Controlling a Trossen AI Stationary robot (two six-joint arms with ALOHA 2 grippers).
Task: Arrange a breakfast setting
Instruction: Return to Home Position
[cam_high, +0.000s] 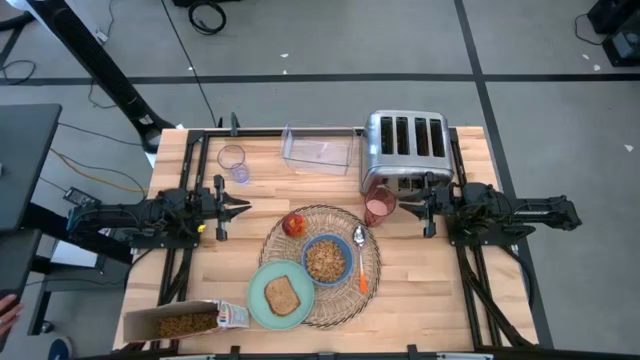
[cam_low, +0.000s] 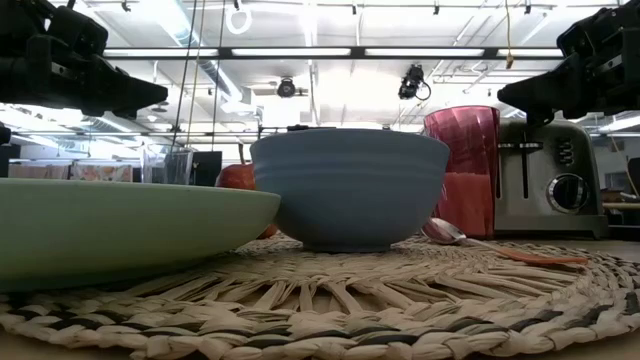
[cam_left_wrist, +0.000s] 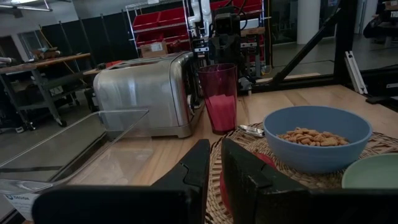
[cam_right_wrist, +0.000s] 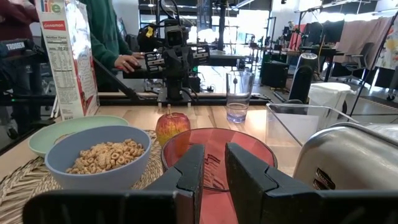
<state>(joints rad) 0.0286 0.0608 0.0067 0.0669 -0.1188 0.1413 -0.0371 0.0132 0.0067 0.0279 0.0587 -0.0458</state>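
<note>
1. Two grippers were off the setting. The left gripper (cam_high: 238, 206) hung over the table's left side, near the red apple (cam_high: 294, 224). The right gripper (cam_high: 408, 203) hung over the right side, just beside the dark red cup (cam_high: 380, 208). Each pair of jaws was a narrow gap apart and held nothing.
2. The setting looked complete. On the round wicker placemat (cam_high: 335, 218) sat the blue bowl (cam_high: 326, 259) of cereal, with the orange-handled spoon (cam_high: 361, 262) just to its right and the apple at the mat's far left. The pale green plate (cam_high: 256, 290), bearing toast (cam_high: 282, 295), overlapped the mat's front left edge. The cup stood at the mat's far right edge.
3. Main hazard: the cup held a pinkish liquid and stood directly ahead of the right fingers. A forward drift or swing of that arm would probably tip it onto the mat.
4. Lesser hazard: the apple, being round, would probably roll if the left gripper brushed it.
5. Surroundings: a silver four-slot toaster (cam_high: 405, 145) stood close behind the cup, leaving the right arm little room there. A clear container (cam_high: 320, 150) and a drinking glass (cam_high: 233, 160) stood at the back, and a cereal box (cam_high: 180, 322) stood at the front left corner.
</note>
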